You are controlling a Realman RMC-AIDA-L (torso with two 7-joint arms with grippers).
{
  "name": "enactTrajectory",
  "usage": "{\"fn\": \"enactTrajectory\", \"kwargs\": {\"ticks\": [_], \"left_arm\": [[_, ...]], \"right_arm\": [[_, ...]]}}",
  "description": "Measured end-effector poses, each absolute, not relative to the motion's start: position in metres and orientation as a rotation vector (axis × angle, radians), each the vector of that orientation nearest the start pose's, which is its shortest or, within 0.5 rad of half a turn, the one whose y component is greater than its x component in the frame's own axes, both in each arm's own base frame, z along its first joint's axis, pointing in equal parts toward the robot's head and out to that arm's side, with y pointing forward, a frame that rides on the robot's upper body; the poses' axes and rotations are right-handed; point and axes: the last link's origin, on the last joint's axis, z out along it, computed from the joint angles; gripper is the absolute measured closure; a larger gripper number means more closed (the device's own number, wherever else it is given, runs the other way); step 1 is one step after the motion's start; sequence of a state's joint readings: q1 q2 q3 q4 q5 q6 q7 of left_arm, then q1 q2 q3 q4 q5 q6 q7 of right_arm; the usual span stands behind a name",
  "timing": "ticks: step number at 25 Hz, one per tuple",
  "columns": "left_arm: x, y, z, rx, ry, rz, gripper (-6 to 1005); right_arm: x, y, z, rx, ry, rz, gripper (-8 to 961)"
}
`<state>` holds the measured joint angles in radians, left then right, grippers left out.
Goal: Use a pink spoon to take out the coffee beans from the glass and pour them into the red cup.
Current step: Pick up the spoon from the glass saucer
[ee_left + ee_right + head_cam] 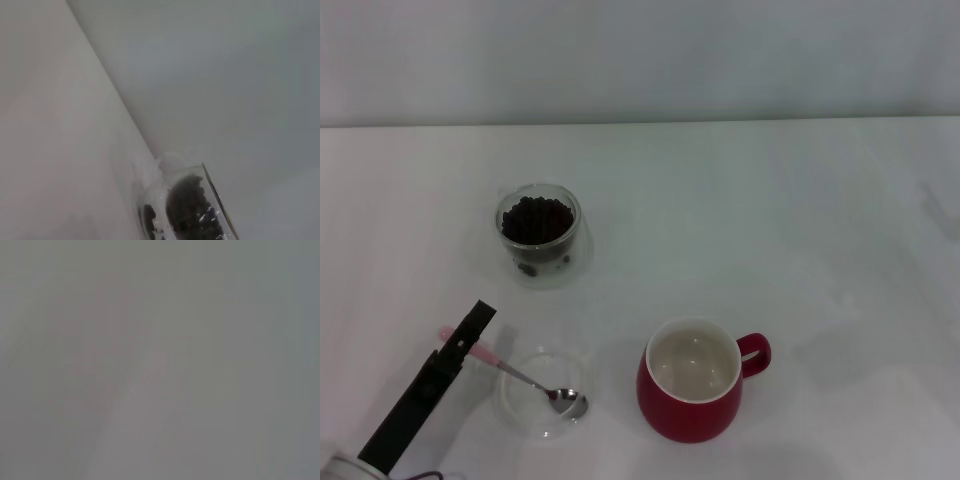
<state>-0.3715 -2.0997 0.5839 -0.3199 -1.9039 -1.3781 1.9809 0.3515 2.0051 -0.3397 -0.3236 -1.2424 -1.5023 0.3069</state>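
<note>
Left tool point(470, 335) over pink spoon point(520, 375) handle, grip state can't tell. Step: picking up spoon. Next: close on handle, lift.

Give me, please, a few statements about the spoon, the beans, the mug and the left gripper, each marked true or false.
1. The coffee beans are in the glass. True.
2. The red cup already holds beans. False: its cream inside shows none.
3. The pink spoon lies with its metal bowl in the shallow clear dish. True.
4. The left gripper hovers over the red cup. False: it is at the spoon's pink handle end, left of the dish.
5. The red cup's handle points toward the glass. False: it points to the robot's right, away from the glass.
</note>
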Motion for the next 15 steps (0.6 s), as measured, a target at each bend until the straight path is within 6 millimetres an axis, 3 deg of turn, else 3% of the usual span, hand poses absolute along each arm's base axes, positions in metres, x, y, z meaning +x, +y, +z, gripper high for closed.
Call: {"fn": "enactTrajectory", "kwargs": {"ticks": [15], "left_arm": [[-0.3249, 0.2234, -0.0993, 2.088, 2.414, 1.777, 384]], "right_arm": [[0.3525, 0.3036, 0.1038, -1.592, 0.050, 0.640, 268]]}}
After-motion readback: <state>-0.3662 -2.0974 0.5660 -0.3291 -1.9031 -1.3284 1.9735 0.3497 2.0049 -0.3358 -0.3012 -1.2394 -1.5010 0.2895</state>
